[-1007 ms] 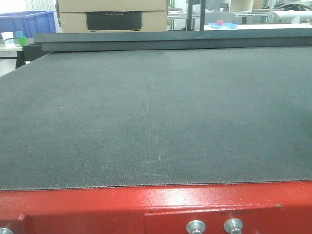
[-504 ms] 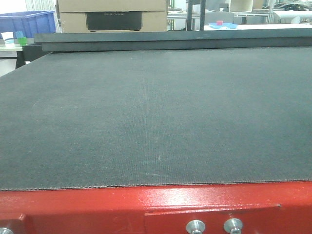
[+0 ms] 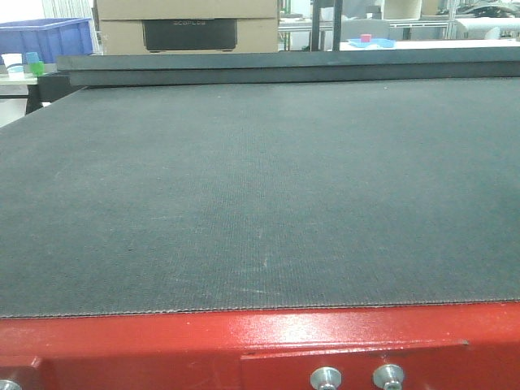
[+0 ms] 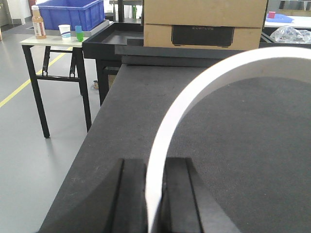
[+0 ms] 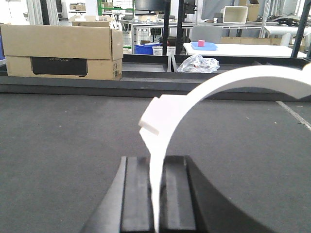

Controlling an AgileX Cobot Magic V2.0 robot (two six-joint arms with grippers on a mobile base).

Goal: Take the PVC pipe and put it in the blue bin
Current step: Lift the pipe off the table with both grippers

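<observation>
In the left wrist view my left gripper [image 4: 155, 162] is shut on a white curved PVC pipe [image 4: 194, 92], which arcs up and to the right above the dark mat. In the right wrist view my right gripper [image 5: 156, 160] is shut on another white PVC pipe arc [image 5: 204, 90] with a squared-off end [image 5: 154, 119] pointing left. The blue bin [image 4: 73, 12] stands behind a small white table beyond the mat's left edge, and it also shows at the far left in the front view [image 3: 45, 36]. Neither gripper nor any pipe appears in the front view.
A dark mat [image 3: 260, 195] covers the table, with a red frame [image 3: 260, 349] at its near edge. A cardboard box [image 4: 204, 24] sits at the far end on a raised black ledge [image 5: 146, 85]. A bottle [image 4: 38, 22] and cups [image 4: 64, 31] stand beside the bin.
</observation>
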